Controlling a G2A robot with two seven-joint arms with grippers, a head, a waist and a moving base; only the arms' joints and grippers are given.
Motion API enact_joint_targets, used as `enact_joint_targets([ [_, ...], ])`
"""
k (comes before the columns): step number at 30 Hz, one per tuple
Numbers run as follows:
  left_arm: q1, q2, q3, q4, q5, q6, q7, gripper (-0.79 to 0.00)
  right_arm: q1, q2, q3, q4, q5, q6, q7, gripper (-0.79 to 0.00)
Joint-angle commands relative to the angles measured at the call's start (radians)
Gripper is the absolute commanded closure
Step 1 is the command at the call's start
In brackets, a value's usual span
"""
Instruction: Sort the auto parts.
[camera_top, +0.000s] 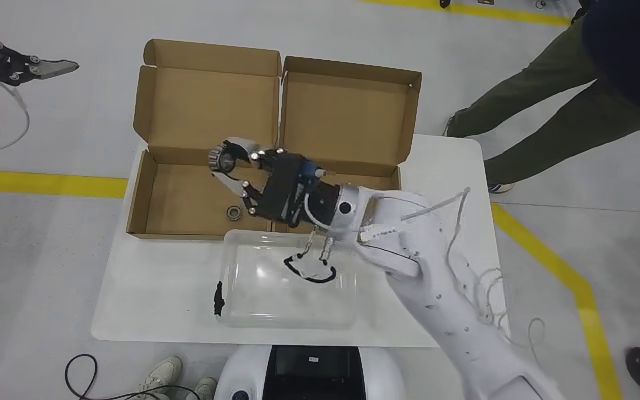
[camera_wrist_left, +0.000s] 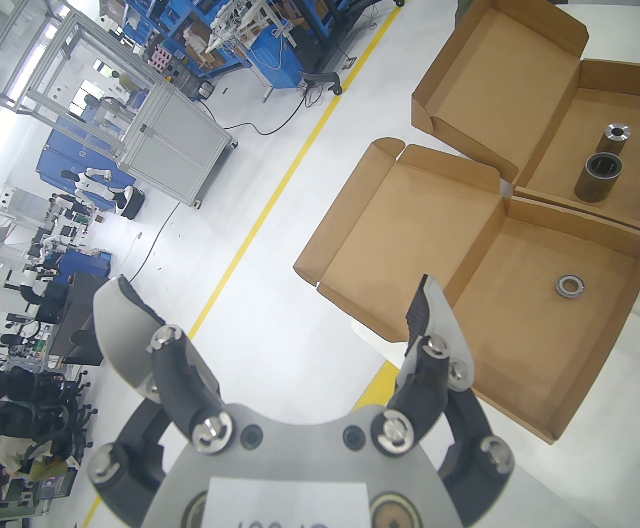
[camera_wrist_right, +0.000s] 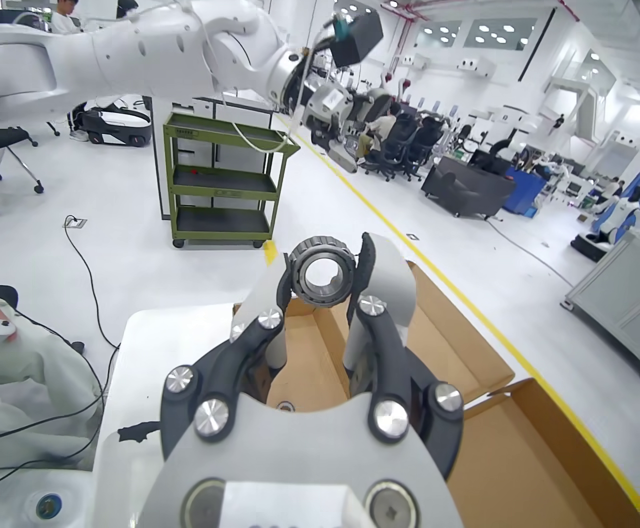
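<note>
My right gripper (camera_top: 228, 160) (camera_wrist_right: 324, 274) is shut on a steel roller bearing (camera_top: 224, 157) (camera_wrist_right: 322, 299), holding it above the left cardboard box (camera_top: 175, 200) (camera_wrist_right: 315, 360). A second bearing (camera_top: 232, 211) (camera_wrist_left: 568, 286) lies flat on that box's floor. Two dark metal sleeves (camera_wrist_left: 600, 177) (camera_wrist_left: 615, 137) stand in the right box (camera_top: 345, 120) (camera_wrist_left: 555, 130). My left gripper (camera_top: 58, 68) (camera_wrist_left: 272, 300) hangs open and empty off the table's far left, over the floor.
A clear plastic tray (camera_top: 240, 300) sits at the table's near edge, with a thin black cable hanging from my right arm above it. A black scrap (camera_top: 218, 298) (camera_wrist_right: 135, 431) lies at its left end. Both boxes have folded-back open lids. A person's legs (camera_top: 540, 100) are at the far right.
</note>
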Motion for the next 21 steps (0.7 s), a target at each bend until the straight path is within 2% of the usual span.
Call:
enact_joint_targets([
  [1, 0.000, 0.000, 0.000, 0.000, 0.000, 0.000, 0.000, -0.785, 0.002, -0.002, -0.006, 0.025, 0.000, 0.021, 0.012, 0.000],
  [11, 0.000, 0.000, 0.000, 0.000, 0.000, 0.000, 0.000, -0.785, 0.017, -0.020, -0.076, 0.182, 0.004, 0.133, 0.098, 0.000],
  [21, 0.000, 0.000, 0.000, 0.000, 0.000, 0.000, 0.000, -0.785, 0.079, -0.053, -0.160, 0.339, 0.009, 0.215, 0.161, 0.000],
])
